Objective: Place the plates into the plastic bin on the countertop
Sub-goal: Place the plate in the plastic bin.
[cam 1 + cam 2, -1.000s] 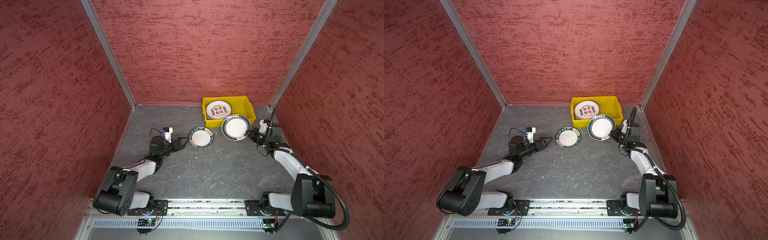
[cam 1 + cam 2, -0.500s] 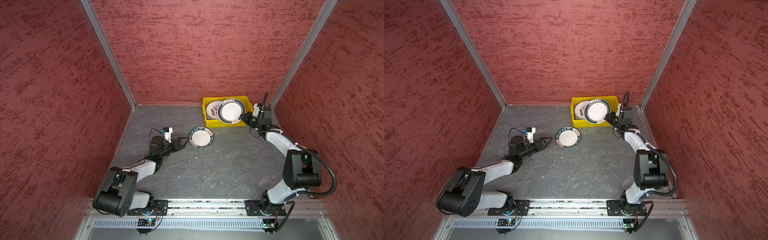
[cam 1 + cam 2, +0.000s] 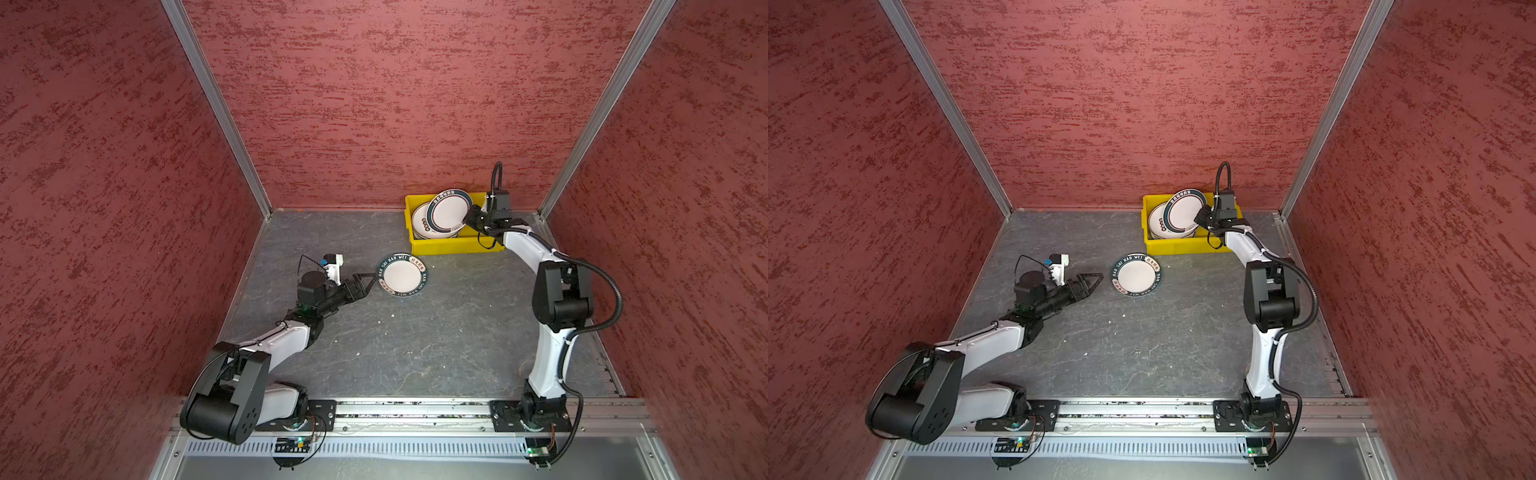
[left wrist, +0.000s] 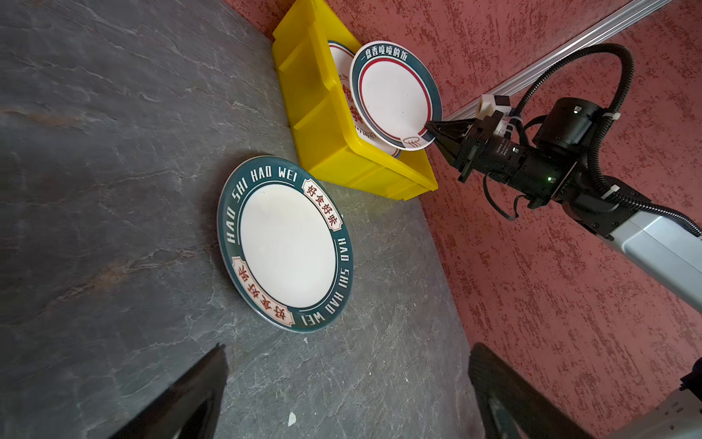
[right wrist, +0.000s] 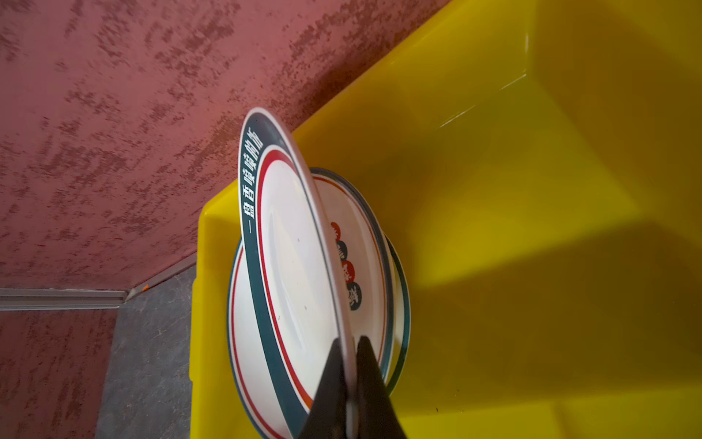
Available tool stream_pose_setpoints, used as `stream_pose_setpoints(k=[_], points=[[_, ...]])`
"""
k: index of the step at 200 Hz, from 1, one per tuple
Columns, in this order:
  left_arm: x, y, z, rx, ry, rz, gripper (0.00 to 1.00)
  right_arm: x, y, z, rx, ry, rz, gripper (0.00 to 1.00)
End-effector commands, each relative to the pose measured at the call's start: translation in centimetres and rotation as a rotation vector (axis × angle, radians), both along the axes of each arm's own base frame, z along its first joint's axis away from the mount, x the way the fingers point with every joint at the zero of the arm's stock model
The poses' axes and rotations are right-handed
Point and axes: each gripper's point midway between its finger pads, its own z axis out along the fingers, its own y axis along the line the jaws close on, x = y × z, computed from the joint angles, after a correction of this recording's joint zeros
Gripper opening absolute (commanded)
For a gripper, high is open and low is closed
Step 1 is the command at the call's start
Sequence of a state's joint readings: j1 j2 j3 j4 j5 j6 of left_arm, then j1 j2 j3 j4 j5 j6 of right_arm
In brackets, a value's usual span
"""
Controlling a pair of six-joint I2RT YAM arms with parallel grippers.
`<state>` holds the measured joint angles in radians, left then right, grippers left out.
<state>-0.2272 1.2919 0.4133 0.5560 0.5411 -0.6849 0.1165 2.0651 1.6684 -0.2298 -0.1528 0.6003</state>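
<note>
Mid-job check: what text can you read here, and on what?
"HAO SHI HAO WEI", twice on the rim of the counter plate.
"好食好味", in that rim's two cream panels.
"一盘香喷喷的饭", on the rim of the held plate.
Bin plate roundels: mostly hidden, unreadable.
Right arm print: too small.
</note>
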Motion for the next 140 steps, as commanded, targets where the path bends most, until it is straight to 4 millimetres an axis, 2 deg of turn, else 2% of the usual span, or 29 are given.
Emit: stream_pose_setpoints(k=[1, 34, 47, 57, 64, 80, 92, 96, 112, 140], points=[[0.6, 0.3, 1.2, 0.006, -0.036, 0.015, 0.99, 1.0, 0.6, 0.8, -0.033, -0.006, -0.002, 0.0], [0.7, 0.3, 1.0, 0.004, -0.026, 0.013, 0.99, 1.7, 1.9, 0.3, -0.062, 0.022, 0.026, 0.01], [0.7, 0.4, 0.8, 0.006, -0.018, 0.018, 1.0, 1.8, 2.3, 0.4, -0.066, 0.022, 0.031, 0.31], [0.8, 0.5, 0.5, 0.012, -0.005, 0.028, 0.99, 1.8, 2.3, 0.6, -0.066, 0.025, 0.031, 0.49], [0.9, 0.6, 0.4, 0.017, 0.001, 0.035, 0.99, 1.8, 2.1, 0.8, -0.079, 0.027, 0.026, 0.57], [1.0, 1.0, 0.1, 0.027, 0.018, 0.053, 0.99, 1.6, 1.6, 1.6, -0.105, 0.018, 0.018, 0.66], [1.1, 1.2, 0.0, 0.031, 0.018, 0.065, 0.99, 1.3, 1.6, 2.4, -0.11, 0.008, 0.021, 0.69], [0.9, 1.3, -0.7, 0.041, 0.052, 0.069, 0.99, 1.2, 1.6, 2.6, -0.111, 0.004, 0.025, 0.69], [1.1, 1.8, -1.5, 0.063, 0.091, 0.097, 0.99, 0.6, 1.7, 3.6, -0.108, -0.01, 0.04, 0.7], [1.4, 2.2, -2.7, 0.075, 0.137, 0.114, 0.99, -1.7, 1.8, 5.6, -0.074, -0.068, 0.053, 0.71]])
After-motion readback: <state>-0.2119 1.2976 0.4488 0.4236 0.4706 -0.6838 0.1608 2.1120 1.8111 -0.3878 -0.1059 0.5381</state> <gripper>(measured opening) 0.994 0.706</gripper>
